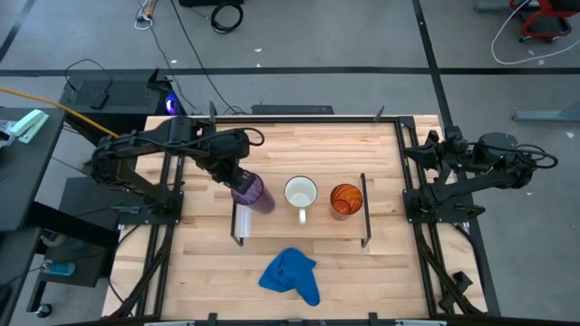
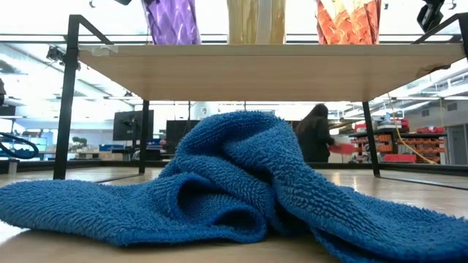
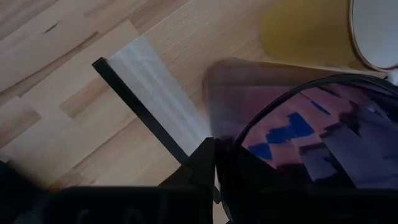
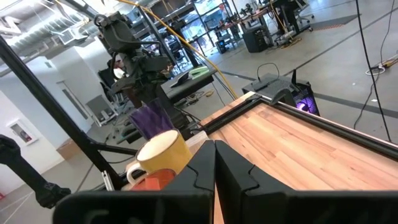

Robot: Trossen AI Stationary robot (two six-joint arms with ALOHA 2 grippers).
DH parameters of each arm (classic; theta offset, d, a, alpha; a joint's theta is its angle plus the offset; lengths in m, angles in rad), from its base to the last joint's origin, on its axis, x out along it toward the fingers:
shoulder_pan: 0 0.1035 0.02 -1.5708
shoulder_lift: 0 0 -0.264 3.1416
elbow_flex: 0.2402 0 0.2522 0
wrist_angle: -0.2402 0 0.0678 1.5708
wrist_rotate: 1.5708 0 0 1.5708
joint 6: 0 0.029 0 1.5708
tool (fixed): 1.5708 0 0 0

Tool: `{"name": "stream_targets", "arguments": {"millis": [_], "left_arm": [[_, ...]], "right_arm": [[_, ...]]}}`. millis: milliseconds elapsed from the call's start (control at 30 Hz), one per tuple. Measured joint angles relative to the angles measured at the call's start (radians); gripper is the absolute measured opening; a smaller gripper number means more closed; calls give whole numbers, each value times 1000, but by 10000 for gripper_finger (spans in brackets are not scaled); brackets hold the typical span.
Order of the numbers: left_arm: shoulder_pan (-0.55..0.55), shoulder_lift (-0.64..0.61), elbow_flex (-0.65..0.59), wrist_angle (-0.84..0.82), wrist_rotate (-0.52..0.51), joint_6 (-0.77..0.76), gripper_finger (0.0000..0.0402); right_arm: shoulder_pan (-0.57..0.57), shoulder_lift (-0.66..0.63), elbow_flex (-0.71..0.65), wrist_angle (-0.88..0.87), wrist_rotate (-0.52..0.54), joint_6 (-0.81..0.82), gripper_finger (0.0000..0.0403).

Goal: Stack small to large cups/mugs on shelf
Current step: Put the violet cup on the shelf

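three vessels in a row on the low shelf

grey workshop floor with loose cables surrounds the light-wood tabletop (image 1: 362, 272) in the high view. on it stands the low rectangular light-wood shelf on thin black legs (image 1: 319, 228), with a white strip at its left end. along the shelf stand the translucent purple cup (image 1: 252, 193) at the left end, the yellow mug with a handle (image 1: 301, 194) in the middle, and the translucent orange cup (image 1: 345, 199) to the right. the left gripper (image 1: 237, 180) sits right at the purple cup, and its fingers seem to close around it. the right gripper (image 1: 424, 150) waits at the table's right edge, well apart from the shelf. a crumpled blue terry cloth (image 1: 292, 276) lies on the tabletop in front of the shelf.

low view: the cloth fills the foreground, the shelf board spans above it, and the bases of the three vessels stand on top, purple, yellow, orange. a person stands far off in the room behind.

left wrist view: the purple cup's rim lies close against the dark fingers (image 3: 205, 165), beside the white strip and a black leg; the mug is just beyond.

right wrist view: the right gripper's jaws are pressed together, holding nothing; mug, orange cup and purple cup show far off.
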Motion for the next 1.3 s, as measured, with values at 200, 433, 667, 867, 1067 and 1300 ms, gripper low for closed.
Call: {"name": "stream_targets", "arguments": {"millis": [200, 433, 667, 867, 1067, 1300], "left_arm": [[0, 0, 0, 0, 0, 2, 33], [0, 0, 2, 2, 1, 1, 58], [0, 0, 2, 1, 1, 1, 76], [0, 0, 2, 5, 4, 1, 86], [0, 0, 2, 62, 40, 2, 97], [0, 0, 2, 84, 59, 24, 101]], "right_arm": [[0, 0, 0, 0, 0, 0, 10], [0, 0, 0, 0, 0, 0, 10], [0, 0, 0, 0, 0, 0, 10], [0, 0, 0, 0, 0, 0, 10], [0, 0, 0, 0, 0, 0, 10], [0, 0, 0, 0, 0, 0, 10]]}}
